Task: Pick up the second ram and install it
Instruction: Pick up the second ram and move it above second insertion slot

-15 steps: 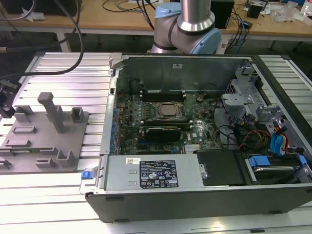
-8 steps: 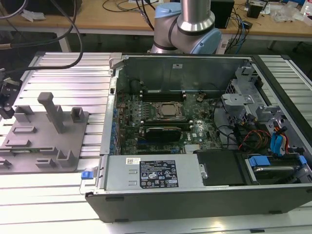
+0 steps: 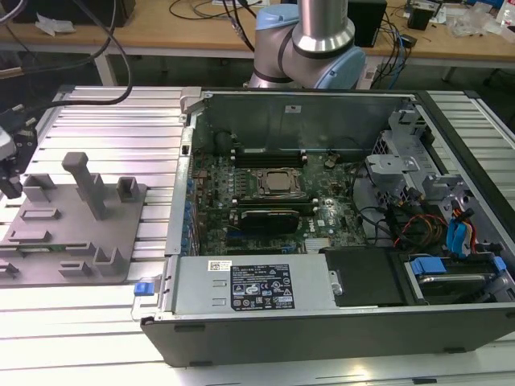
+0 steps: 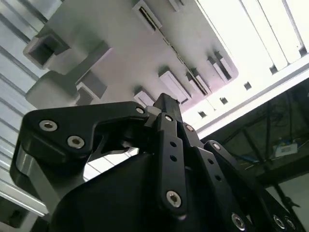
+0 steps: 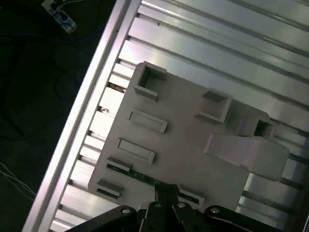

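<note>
Ribbed aluminium bench (image 5: 203, 29) with one grey fixture (image 5: 183, 130), one second ram (image 5: 140, 176) in it, one gripper (image 5: 166, 189) above, jaws together, empty.

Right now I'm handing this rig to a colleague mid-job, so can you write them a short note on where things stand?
Gripper: over the middle of the ram, not touching it.
The ram lies along one edge of the fixture, outside the open case.
Done: gripper lined up on the ram.
Left: ram not lifted from the fixture, not installed in the case.
</note>
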Available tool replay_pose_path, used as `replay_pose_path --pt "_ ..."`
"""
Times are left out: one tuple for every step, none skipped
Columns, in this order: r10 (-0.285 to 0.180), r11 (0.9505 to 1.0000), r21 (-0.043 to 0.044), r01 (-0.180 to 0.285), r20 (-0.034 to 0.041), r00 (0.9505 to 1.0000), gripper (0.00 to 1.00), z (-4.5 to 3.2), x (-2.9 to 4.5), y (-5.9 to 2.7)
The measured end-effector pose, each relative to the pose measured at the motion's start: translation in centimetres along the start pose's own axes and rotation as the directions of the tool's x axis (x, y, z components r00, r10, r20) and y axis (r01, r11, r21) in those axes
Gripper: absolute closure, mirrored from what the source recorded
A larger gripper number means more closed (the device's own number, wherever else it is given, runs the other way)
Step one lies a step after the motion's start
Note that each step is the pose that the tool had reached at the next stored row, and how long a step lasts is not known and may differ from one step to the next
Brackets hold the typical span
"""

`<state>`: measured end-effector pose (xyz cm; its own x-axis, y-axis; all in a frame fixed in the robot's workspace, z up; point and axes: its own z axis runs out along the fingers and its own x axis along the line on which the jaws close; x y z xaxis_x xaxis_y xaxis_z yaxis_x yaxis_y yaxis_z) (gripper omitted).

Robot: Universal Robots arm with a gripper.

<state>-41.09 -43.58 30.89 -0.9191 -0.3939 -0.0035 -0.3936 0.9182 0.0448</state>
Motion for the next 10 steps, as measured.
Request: replay_pose_path --pt "-0.038 0.9993 -0.0002 0.038 -0.0017 0.9993 0.92 0.07 0.0 0.0" --pt "-0.076 0.9971 -0.0004 0.076 -0.0034 0.9971 0.92 0.15 0.0 -0.01" --pt "-0.109 0.994 -0.0007 0.109 -0.0049 0.994 0.92 0.21 0.0 -0.01" --pt "-0.138 0.9904 -0.0009 0.138 -0.0062 0.9904 0.92 0.26 0.0 -0.01" --pt "-0.174 0.9847 -0.0013 0.174 -0.0078 0.9846 0.92 0.32 0.0 -0.02" --pt "-0.227 0.974 -0.002 0.227 -0.0102 0.9739 0.92 0.42 0.0 -0.02" --pt "-0.268 0.9633 -0.0026 0.268 -0.0119 0.9632 0.92 0.49 0.0 -0.02" --pt "-0.326 0.9455 -0.0036 0.326 -0.0145 0.9454 0.92 0.59 0.0 -0.03" --pt "-0.352 0.9359 -0.0041 0.352 -0.0156 0.9358 0.92 0.64 0.0 -0.03" --pt "-0.369 0.9294 -0.0045 0.369 -0.0164 0.9293 0.92 0.67 0.0 -0.03"
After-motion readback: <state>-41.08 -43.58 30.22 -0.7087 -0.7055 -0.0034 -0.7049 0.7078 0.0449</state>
